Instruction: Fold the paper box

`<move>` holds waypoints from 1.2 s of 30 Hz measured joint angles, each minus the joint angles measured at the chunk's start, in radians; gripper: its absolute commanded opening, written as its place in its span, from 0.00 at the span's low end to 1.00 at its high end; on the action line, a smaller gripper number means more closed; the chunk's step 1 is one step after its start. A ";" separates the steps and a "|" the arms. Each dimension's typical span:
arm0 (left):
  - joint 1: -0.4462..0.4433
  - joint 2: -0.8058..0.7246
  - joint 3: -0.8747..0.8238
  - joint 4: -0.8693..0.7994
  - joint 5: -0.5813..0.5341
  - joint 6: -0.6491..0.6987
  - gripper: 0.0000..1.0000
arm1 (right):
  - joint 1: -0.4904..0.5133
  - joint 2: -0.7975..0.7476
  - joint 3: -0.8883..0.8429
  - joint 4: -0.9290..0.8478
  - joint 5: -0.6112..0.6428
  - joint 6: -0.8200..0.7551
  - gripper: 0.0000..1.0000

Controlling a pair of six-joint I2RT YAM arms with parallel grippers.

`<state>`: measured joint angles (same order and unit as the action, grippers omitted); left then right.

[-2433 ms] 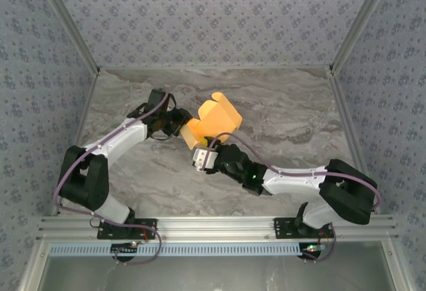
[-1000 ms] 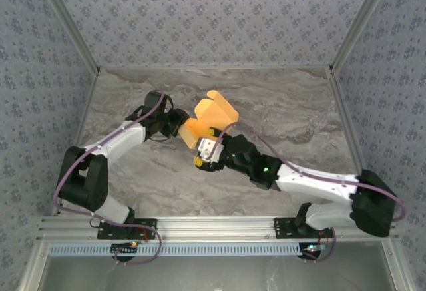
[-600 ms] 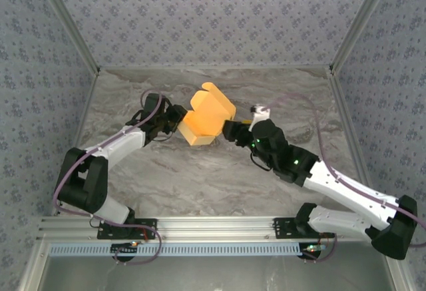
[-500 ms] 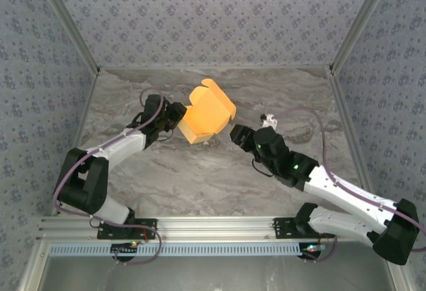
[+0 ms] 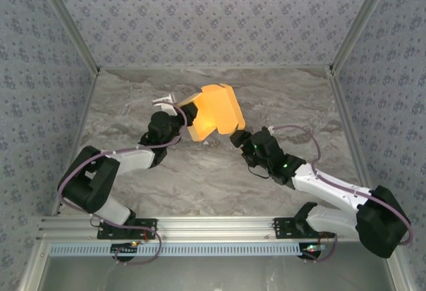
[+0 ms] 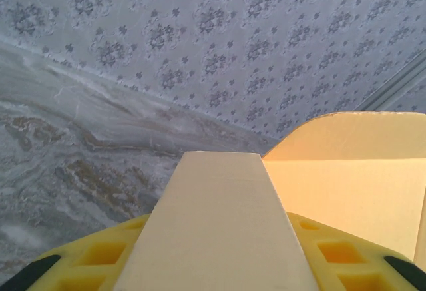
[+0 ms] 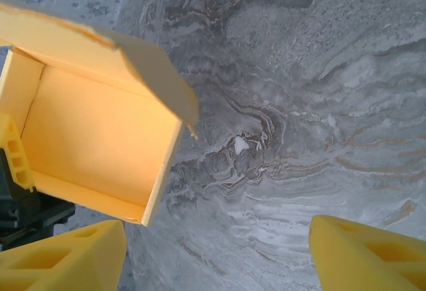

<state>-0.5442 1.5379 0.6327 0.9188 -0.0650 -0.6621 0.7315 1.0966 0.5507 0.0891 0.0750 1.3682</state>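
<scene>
Orange paper box (image 7: 93,138) interior, right wrist

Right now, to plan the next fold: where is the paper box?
In the top view the paper box is over the middle of the table, its left edge gripped by the left gripper, the open right gripper just off its near-right corner.

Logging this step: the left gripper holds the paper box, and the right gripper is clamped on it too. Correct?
No. The right gripper is open beside the paper box in the right wrist view; the left gripper does hold it.
</scene>
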 measured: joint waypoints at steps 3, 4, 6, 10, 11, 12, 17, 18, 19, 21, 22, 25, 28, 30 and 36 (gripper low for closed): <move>0.000 0.002 0.001 0.001 -0.011 -0.019 0.22 | -0.040 -0.029 -0.005 -0.002 -0.032 -0.107 0.75; 0.000 0.002 0.002 -0.005 -0.021 -0.035 0.23 | -0.048 -0.049 0.001 -0.023 -0.032 -0.155 0.75; 0.000 0.002 0.005 -0.030 -0.050 -0.073 0.23 | -0.055 -0.083 0.037 -0.101 -0.023 -0.253 0.76; 0.001 0.002 0.006 -0.109 -0.117 -0.171 0.23 | -0.098 -0.084 0.191 -0.274 -0.002 -0.463 0.78; 0.001 0.002 0.006 -0.127 -0.128 -0.198 0.23 | -0.126 -0.065 0.237 -0.309 -0.012 -0.533 0.78; 0.002 0.002 0.006 -0.140 -0.131 -0.221 0.23 | -0.149 -0.043 0.274 -0.330 -0.024 -0.598 0.78; 0.002 0.022 0.008 -0.193 -0.106 -0.330 0.24 | -0.241 0.166 0.476 -0.460 -0.180 -0.985 0.76; 0.002 0.029 0.008 -0.196 -0.097 -0.343 0.24 | -0.248 0.214 0.518 -0.491 -0.204 -1.045 0.76; 0.001 0.037 0.008 -0.198 -0.083 -0.357 0.24 | -0.254 0.263 0.565 -0.524 -0.228 -1.099 0.74; 0.001 0.049 0.008 -0.206 -0.062 -0.378 0.24 | -0.263 0.357 0.656 -0.579 -0.272 -1.189 0.72; 0.001 0.054 0.008 -0.206 -0.051 -0.388 0.25 | -0.269 0.399 0.698 -0.604 -0.287 -1.227 0.70; 0.001 0.062 0.008 -0.204 -0.024 -0.413 0.27 | -0.284 0.488 0.791 -0.671 -0.318 -1.310 0.53; 0.001 0.063 0.008 -0.204 -0.004 -0.425 0.30 | -0.292 0.568 0.879 -0.741 -0.354 -1.389 0.31; 0.001 0.063 0.007 -0.204 0.004 -0.431 0.34 | -0.294 0.616 0.928 -0.787 -0.391 -1.439 0.26; 0.001 0.063 0.007 -0.205 0.042 -0.438 0.90 | -0.277 0.668 0.999 -0.892 -0.430 -1.566 0.19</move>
<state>-0.5434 1.6009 0.6399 0.7139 -0.0235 -1.1004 0.4549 1.7641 1.5497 -0.8028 -0.3550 -0.1978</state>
